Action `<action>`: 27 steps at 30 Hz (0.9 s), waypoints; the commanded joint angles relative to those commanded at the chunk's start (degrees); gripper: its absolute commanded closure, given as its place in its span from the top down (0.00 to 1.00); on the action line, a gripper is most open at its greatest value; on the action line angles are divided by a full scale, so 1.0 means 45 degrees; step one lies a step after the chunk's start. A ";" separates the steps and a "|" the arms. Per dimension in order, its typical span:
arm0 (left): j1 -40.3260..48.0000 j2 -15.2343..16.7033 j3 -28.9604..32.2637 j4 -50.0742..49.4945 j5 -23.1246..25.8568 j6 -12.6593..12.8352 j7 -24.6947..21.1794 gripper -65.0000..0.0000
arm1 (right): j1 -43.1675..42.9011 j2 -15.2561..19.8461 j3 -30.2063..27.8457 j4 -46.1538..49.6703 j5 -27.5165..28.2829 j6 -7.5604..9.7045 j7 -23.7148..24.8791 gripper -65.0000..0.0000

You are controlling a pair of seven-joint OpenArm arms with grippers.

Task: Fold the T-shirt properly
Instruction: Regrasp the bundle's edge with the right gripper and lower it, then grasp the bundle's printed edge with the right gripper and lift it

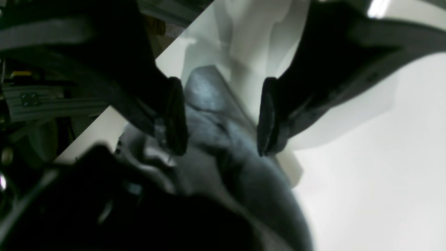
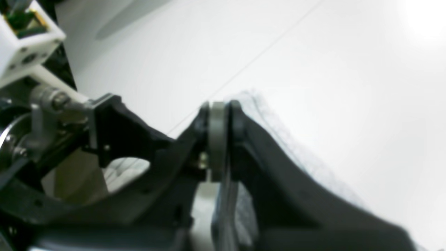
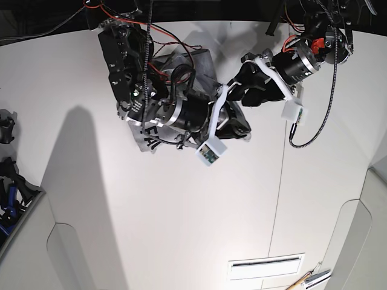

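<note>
The grey T-shirt lies bunched on the white table at the far middle, mostly under both arms; a corner with black letters shows at its left. My right gripper is shut on a fold of the T-shirt, a strip of cloth pinched between its pads. In the base view it is at the shirt's right side. My left gripper is open, its fingers apart on either side of a raised fold of T-shirt. In the base view it is close beside the right gripper.
The table edge runs diagonally just behind the left gripper, with dark frame parts beyond it. A seam crosses the table top. Black gear sits at the left edge. A slotted plate lies at the near right.
</note>
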 joint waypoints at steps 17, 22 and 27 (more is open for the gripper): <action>0.0826 -0.0039 0.0000 -0.0063 0.0015 0.0000 0.0369 0.54 | -0.3123 0.4303 -0.0024 0.3997 0.1010 0.0928 -0.2958 0.44; 0.0801 -0.0029 0.0000 -0.0063 -0.0005 0.0000 0.0204 0.54 | -0.3303 0.5605 -0.0024 0.3784 -0.0442 0.0923 -0.1263 0.44; 0.0792 -0.0029 0.0000 -0.0063 -0.0010 0.0000 0.0029 0.54 | -0.2696 0.6329 -0.0923 0.3298 -0.0889 0.1127 -0.0816 0.44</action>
